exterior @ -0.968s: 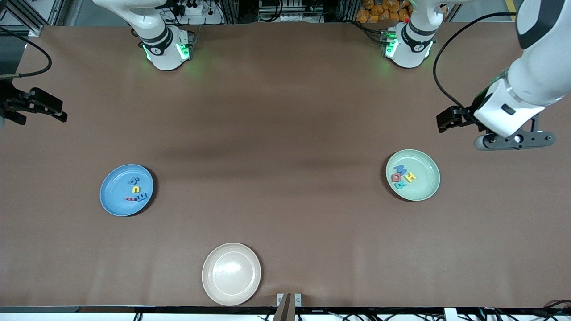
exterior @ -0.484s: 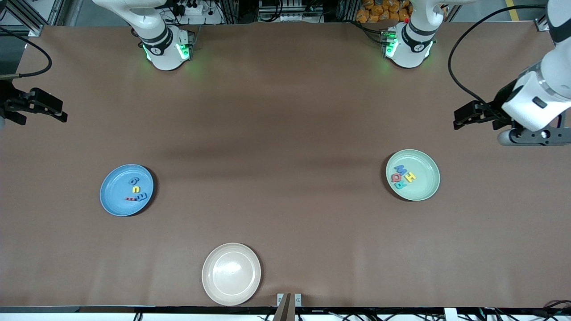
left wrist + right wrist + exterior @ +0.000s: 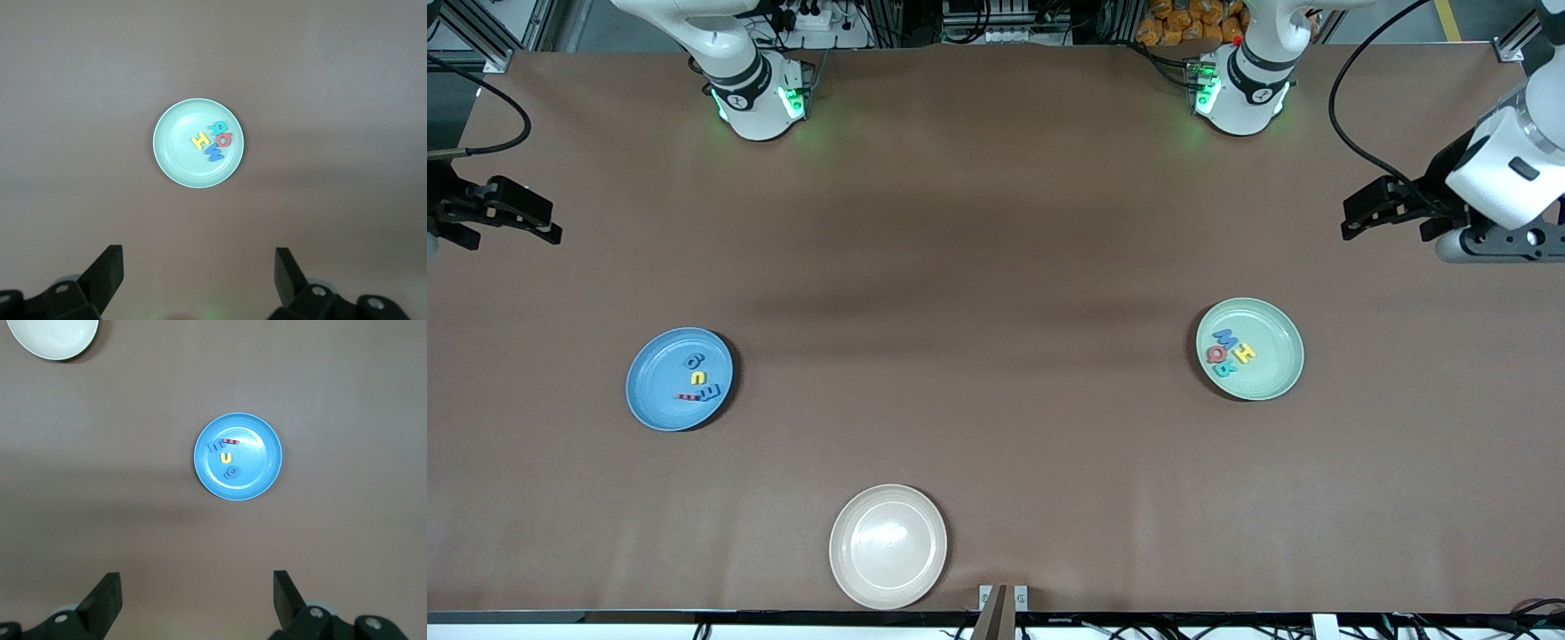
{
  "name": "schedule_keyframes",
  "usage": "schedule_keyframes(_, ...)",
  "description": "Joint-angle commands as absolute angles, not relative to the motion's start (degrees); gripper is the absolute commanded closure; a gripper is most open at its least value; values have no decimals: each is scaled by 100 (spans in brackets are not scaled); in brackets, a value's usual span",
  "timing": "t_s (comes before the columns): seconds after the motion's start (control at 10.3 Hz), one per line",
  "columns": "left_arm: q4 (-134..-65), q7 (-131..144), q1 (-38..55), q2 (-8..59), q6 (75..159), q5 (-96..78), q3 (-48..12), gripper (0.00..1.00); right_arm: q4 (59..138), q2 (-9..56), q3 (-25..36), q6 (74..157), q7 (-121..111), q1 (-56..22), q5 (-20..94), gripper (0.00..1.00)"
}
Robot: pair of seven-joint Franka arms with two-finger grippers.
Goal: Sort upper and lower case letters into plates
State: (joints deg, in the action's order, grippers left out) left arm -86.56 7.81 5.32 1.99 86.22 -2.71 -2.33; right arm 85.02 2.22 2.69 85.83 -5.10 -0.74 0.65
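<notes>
Front view, from the right arm's end of the table to the left arm's end. My right gripper [image 3: 511,213] hangs over the table edge at its own arm's end, fingers spread wide and holding nothing; the right wrist view shows both fingertips [image 3: 107,593] well apart above bare brown table [image 3: 996,267].

The sky blue plate [image 3: 654,404] lies toward the right arm's end. In it are four small letters: a blue one [image 3: 693,361], a yellow one [image 3: 699,377], a red one [image 3: 687,396] and another blue one [image 3: 710,392], grouped close together on the plate's side toward the table's middle. Their shapes are too small to read with certainty.

The cream-beige plate [image 3: 854,569] lies nearest the front camera, around the table's middle, with no letters in it.

The pale green plate [image 3: 1280,373] lies toward the left arm's end. It holds a blue M [image 3: 1224,338], a yellow H [image 3: 1244,353], a red letter [image 3: 1215,354] and a teal letter [image 3: 1223,369], touching or just beside one another.

My left gripper [image 3: 1383,216] hangs over the table at its own arm's end, fingers spread wide, empty; the left wrist view shows the green plate [image 3: 173,157] between its fingertips [image 3: 110,267], well clear of them.
</notes>
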Motion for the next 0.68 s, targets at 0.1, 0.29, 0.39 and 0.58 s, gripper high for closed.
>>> schedule_keyframes(0.1,-9114,615,563,-263,8719,-422,-132,0,8481,237,193,8578,-475,26,62,0)
schedule_keyframes(0.29,-9167,528,545,-378,8710,-361,-132,0,8481,272,193,8578,-466,26,62,0)
schedule_keyframes(0.39,-9150,249,536,-378,8701,-299,-132,0,8481,272,193,8578,-475,26,62,0)
schedule_keyframes(0.58,-9114,97,457,-404,8710,-106,-132,0,8481,272,193,8578,-466,26,62,0)
